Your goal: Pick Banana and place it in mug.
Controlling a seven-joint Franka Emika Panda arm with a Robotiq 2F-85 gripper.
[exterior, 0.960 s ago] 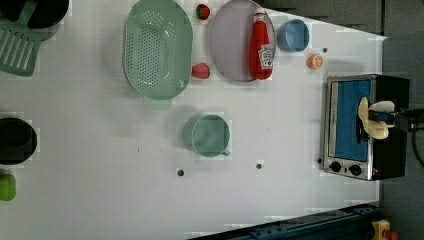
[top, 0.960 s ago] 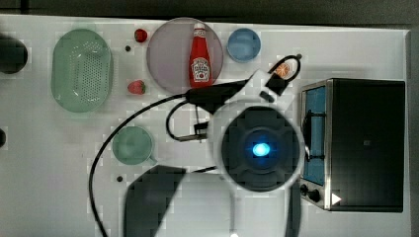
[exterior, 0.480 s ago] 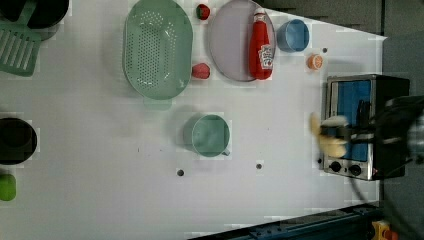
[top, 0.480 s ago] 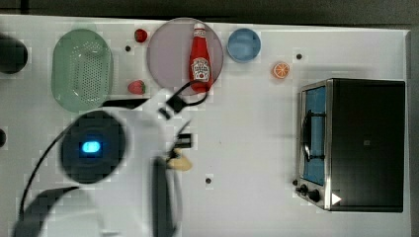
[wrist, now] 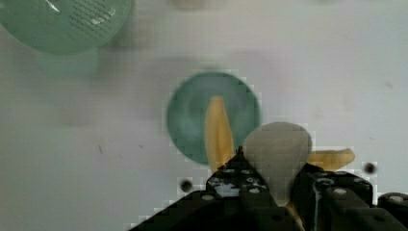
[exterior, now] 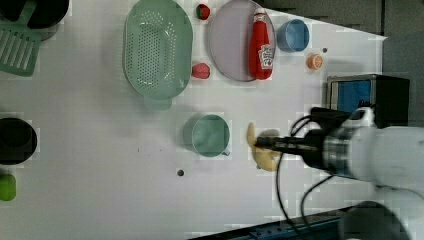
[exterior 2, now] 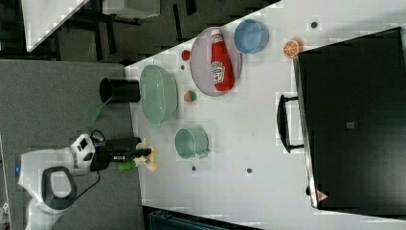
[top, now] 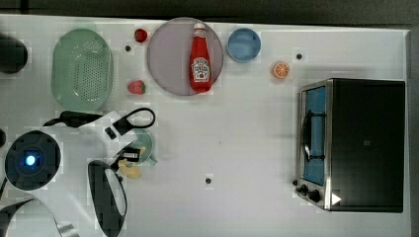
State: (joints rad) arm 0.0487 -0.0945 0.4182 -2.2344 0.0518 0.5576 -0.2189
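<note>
My gripper (exterior: pixel 265 145) is shut on the banana (exterior: pixel 261 159), a pale yellow curved piece held above the table. The green mug (exterior: pixel 210 135) stands upright just to the left view's left of the banana, its handle toward the table's near edge. In the top view the gripper (top: pixel 131 155) partly covers the mug (top: pixel 146 143), and the banana (top: pixel 129 172) hangs just below it. In the right view the banana (exterior 2: pixel 151 164) sits to the left of the mug (exterior 2: pixel 191 142). In the wrist view one banana segment (wrist: pixel 216 132) lies across the mug's opening (wrist: pixel 192 115).
A pale green colander (exterior: pixel 157 47), a purple plate (exterior: pixel 230 45) bearing a ketchup bottle (exterior: pixel 262 45), a blue cup (exterior: pixel 292 35), an orange slice (exterior: pixel 315 61) and two strawberries (exterior: pixel 201 70) line the far side. A toaster oven (top: pixel 356 143) stands at the top view's right.
The arm has swung from the toaster oven across the table, carrying the banana, and now holds it beside the mug. The grip stays shut.
</note>
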